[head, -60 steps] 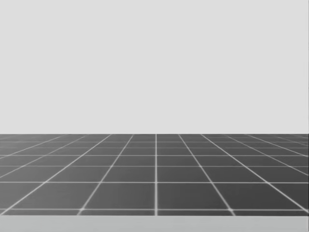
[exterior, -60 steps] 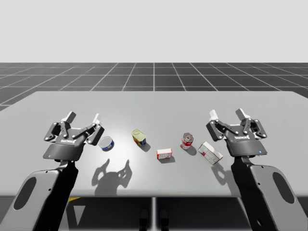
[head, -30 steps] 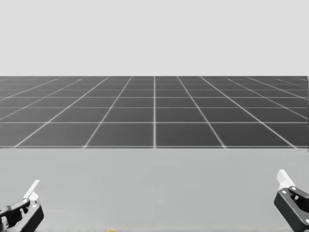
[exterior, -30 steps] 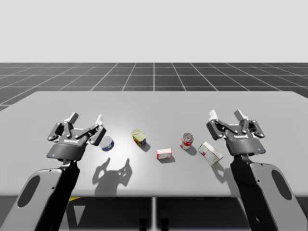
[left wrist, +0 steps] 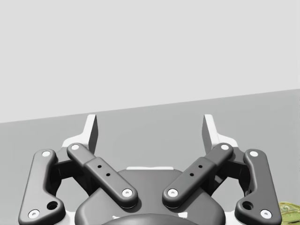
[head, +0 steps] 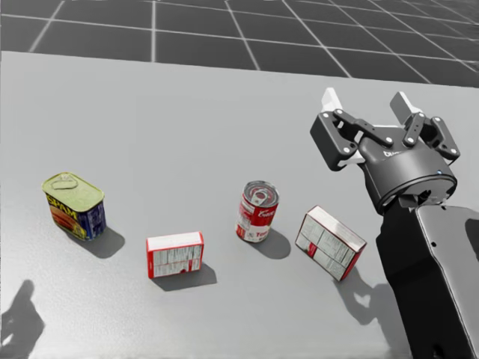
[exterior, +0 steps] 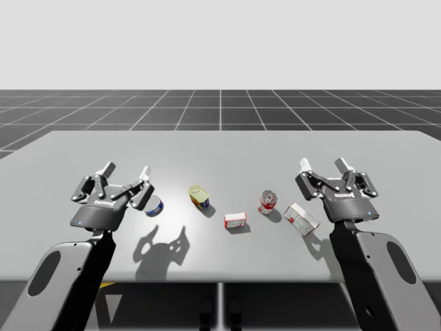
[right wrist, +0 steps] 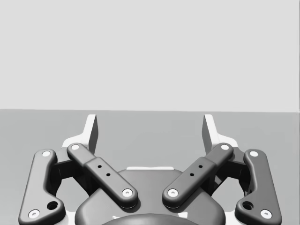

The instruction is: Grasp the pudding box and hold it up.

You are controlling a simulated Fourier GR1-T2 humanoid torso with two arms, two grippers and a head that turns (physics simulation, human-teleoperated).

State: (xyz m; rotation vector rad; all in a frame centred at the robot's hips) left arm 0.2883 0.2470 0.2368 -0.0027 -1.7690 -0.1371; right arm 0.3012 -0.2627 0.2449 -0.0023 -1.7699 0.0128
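nearby, white-red box (head: pixel 330 243) lies beside right end effector (head: pixel 366 101).

Small red-white box (exterior: pixel 234 220) lies on table (exterior: pixel 275 148); red can (exterior: pixel 267 202) at its 2 o'clock; my right gripper (exterior: pixel 324 164) farther along, fingers spread.

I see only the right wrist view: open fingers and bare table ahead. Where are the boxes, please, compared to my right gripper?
Observer: The larger red and white box is on the table beside the right arm, on its left, nearer the body than the right gripper.
Operator: And the other box?
Observer: The smaller red and white box is further left, past the red can.
Operator: Where is the left gripper?
Observer: The left gripper is open, next to the blue can.
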